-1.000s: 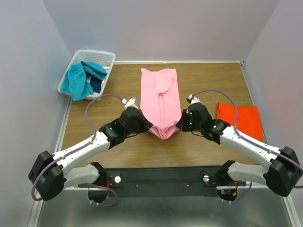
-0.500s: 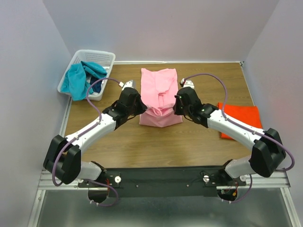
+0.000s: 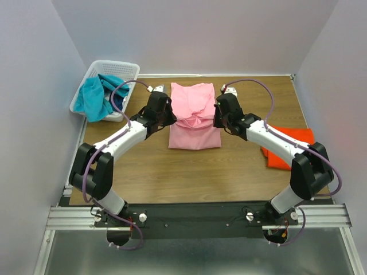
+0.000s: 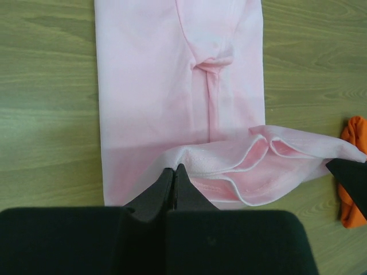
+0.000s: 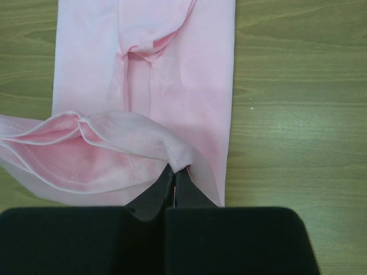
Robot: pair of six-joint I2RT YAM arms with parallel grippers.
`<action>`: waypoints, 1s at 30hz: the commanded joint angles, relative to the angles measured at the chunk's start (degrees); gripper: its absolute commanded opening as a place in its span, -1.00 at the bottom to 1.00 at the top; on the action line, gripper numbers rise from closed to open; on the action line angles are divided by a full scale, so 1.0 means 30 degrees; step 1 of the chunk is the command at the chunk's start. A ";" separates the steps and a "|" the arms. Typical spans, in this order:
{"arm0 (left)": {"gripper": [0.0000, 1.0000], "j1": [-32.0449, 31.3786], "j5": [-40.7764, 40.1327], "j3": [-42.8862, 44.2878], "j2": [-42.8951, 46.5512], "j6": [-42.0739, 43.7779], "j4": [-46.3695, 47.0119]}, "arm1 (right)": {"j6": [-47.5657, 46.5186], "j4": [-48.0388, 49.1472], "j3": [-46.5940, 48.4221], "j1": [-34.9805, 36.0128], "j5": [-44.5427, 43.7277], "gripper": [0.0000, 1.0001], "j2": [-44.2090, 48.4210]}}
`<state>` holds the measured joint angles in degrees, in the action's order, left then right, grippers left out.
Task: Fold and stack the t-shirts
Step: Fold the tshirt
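Light pink soft cloth t-shirt (image 3: 194,123) is laid lengthwise in the middle of the brown wood-grain worktop (image 3: 172,172), sleeves tucked inward to form a narrow strip. The near hem is raised and doubled back toward the collar end.

Left tool (image 4: 174,172) is clamped on the left hem corner and right tool (image 5: 174,172) on the right hem corner. Cloth is seen pinched at the closed tips in both wrist views. The hem between them sags in loose pleats and is not taut.

Step judged: half-fold, hem part-way to the collar end. The bright orange folded cloth t-shirt (image 3: 289,146) is parked at the right side, well apart from the pink one. A teal cloth garment (image 3: 94,97) and a dark blue garment (image 3: 116,103) are left in the white plastic lattice basket (image 3: 123,67) at far left.

To be done well:
- The tools should be spread slightly outward so the sag is pulled out before laying down.
- Both corners should be carried level and in parallel, otherwise a skewed fold is likely.
- The hem is to be kept just clear of the lower layer, or the tucked sleeves may be dragged open.
- Corners should be lined up with the side edges and the collar edge, then lowered onto the cloth.
- Release is to be made only once the cloth is resting, both sides together.

Risk: thin hem slipping from one tool under added tension.
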<state>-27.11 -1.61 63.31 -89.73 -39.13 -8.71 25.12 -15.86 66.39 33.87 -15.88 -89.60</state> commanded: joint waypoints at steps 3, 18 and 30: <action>-1.00 0.0540 0.1004 0.1658 -0.1609 0.1149 -0.0260 | -0.0786 0.0627 0.1568 -0.0771 0.0927 -0.99 -0.1683; -1.00 0.1449 0.1794 0.4119 -0.4949 0.2292 -0.0495 | -0.1197 0.1038 0.3855 -0.2148 0.3095 -0.99 -0.5053; -0.86 0.2152 0.2732 0.5409 -0.7293 0.2410 -0.0905 | -0.1197 0.1096 0.5144 -0.2851 0.3681 -0.99 -0.7426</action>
<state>-21.39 4.03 77.28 -109.65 -33.23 -10.13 22.26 -13.28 79.31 26.17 -6.22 -109.45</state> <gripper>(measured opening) 0.030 0.012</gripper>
